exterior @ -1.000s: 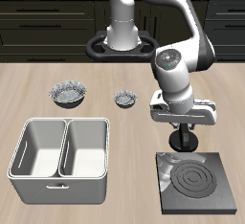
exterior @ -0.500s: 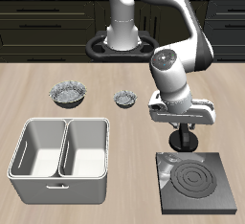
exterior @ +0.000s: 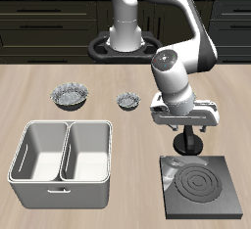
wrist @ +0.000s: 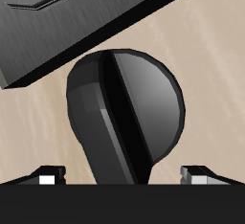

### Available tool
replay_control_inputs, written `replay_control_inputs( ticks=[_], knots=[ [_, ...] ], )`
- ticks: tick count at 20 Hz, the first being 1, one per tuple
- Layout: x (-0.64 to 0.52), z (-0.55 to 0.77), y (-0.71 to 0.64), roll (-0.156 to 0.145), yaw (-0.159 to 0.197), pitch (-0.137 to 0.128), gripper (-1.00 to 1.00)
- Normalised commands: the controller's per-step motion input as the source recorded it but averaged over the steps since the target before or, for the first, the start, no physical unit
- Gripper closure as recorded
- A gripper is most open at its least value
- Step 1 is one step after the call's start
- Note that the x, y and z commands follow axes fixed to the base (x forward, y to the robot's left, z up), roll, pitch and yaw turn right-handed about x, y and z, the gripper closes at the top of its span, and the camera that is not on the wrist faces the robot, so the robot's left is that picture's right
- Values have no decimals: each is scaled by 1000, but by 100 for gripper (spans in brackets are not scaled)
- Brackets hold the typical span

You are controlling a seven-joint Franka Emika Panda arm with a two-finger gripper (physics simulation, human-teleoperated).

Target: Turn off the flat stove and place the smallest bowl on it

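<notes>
Two crinkled grey bowls stand toward the back of the table [exterior: 127, 135], well apart from the stove; the wider bowl [exterior: 72, 96] is nearer the table's side edge, and the smallest bowl [exterior: 128, 101] stands beside it toward the middle, upright and apart from everything else; a white double-basin tray [exterior: 61, 164] lies nearer the table's front edge, below both bowls in the exterior view; the flat stove [exterior: 202, 186] lies at the table's front corner, its ring coils [exterior: 199, 186] dark; the black round knob [wrist: 124, 113] sits at the stove's back edge, its raised ridge running close to upright in the wrist view; the tool [exterior: 189, 147] is lowered over the knob at the stove's back corner, the knob showing below its body in the exterior view; in the wrist view the two fingertips [wrist: 44, 178] show on either side of the knob's base with a gap visible between each tip and the knob; the jaws therefore stand parted, wider than the knob, and no contact with it can be confirmed.
</notes>
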Motion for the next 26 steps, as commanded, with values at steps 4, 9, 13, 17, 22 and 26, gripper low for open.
replay_control_inputs(
  ticks=[4,9,13,17,22,26],
  knots=[
    [28,23,-5,-6,32,-15,-100],
    [-20,72,-10,-30,94,-27,-100],
    [-93,126,-44,-25,88,-24,-100],
    [-111,199,-122,-54,120,-17,-100],
    [-177,206,-134,-50,162,-15,-100],
    [-195,220,-126,-37,145,-31,-100]
  ],
)
